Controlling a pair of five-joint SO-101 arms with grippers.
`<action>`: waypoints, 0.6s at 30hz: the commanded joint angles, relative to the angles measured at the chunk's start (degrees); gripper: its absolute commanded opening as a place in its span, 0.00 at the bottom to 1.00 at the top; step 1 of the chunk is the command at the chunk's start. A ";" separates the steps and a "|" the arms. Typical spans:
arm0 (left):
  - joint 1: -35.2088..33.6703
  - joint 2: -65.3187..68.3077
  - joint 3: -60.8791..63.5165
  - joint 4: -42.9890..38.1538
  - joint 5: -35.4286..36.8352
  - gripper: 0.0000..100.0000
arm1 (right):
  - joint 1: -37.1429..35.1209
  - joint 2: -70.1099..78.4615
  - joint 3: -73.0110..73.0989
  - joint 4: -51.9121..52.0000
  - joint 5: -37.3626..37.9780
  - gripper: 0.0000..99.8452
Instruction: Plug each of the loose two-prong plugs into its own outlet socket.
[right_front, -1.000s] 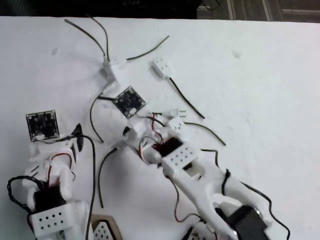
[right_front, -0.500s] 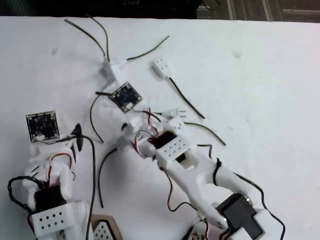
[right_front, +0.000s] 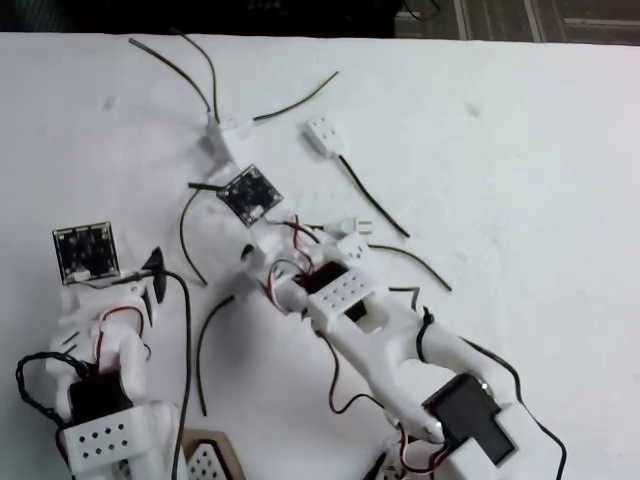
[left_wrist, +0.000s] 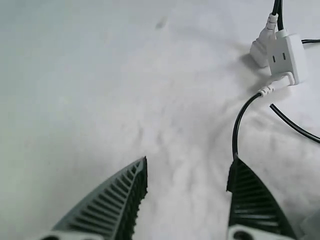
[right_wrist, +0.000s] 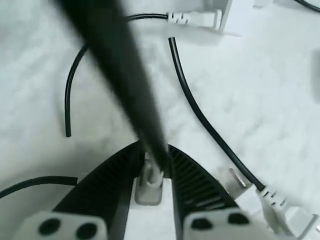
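Within the right pincer (right_wrist: 153, 150), a plug (right_wrist: 148, 184).

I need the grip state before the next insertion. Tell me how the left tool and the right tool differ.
The left tool is open, nothing between its fingers; the right tool is shut on a white plug. The left tool is over bare table; the right tool has a black cord running out from its grip. Both have ribbed fingers.
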 joint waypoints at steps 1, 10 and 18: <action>-0.22 -0.75 -0.26 -0.44 0.00 0.26 | 0.57 -0.04 -2.11 -1.01 1.32 0.02; -0.22 -0.75 -0.18 -0.44 0.00 0.26 | 2.07 0.04 -1.67 0.40 1.32 0.02; -0.31 -0.75 -0.18 -0.44 -0.09 0.26 | 2.07 0.57 -0.53 2.59 1.14 0.02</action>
